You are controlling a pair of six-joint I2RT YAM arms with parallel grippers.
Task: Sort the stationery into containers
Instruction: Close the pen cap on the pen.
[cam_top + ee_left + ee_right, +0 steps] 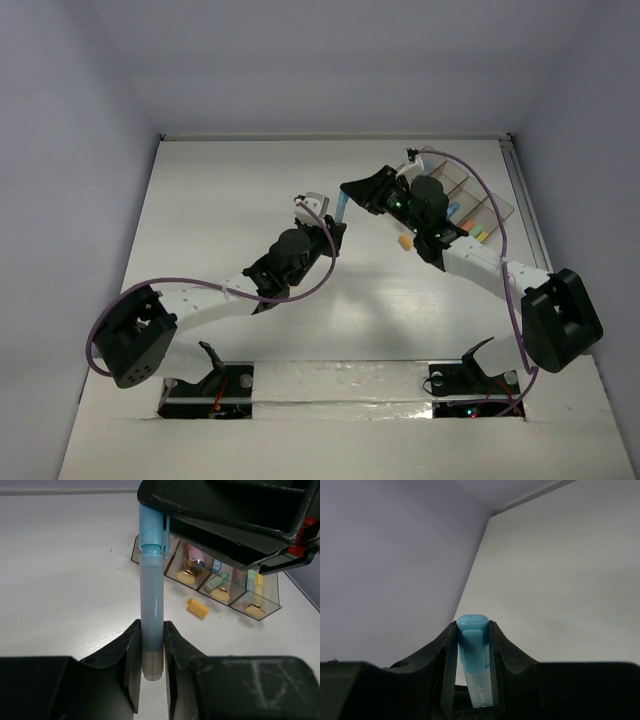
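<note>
A blue marker (151, 605) hangs above the table, gripped at both ends. My left gripper (151, 630) is shut on its pale barrel near the grey tail. My right gripper (473, 635) is shut on its bright blue cap (472, 627). From above, the marker (341, 211) bridges the left gripper (333, 226) and the right gripper (350, 196) mid-table. The smoky divided tray (269, 606) lies just beyond, holding a pink marker (196, 557), a pale green marker (216, 582) and a yellow one (259, 579), with gold knobs on the compartment fronts.
A short orange piece (197, 608) lies loose on the white table in front of the tray, also visible from above as an orange piece (405, 242). The tray (487, 203) sits at the back right near the wall. Purple cables loop beside both arms.
</note>
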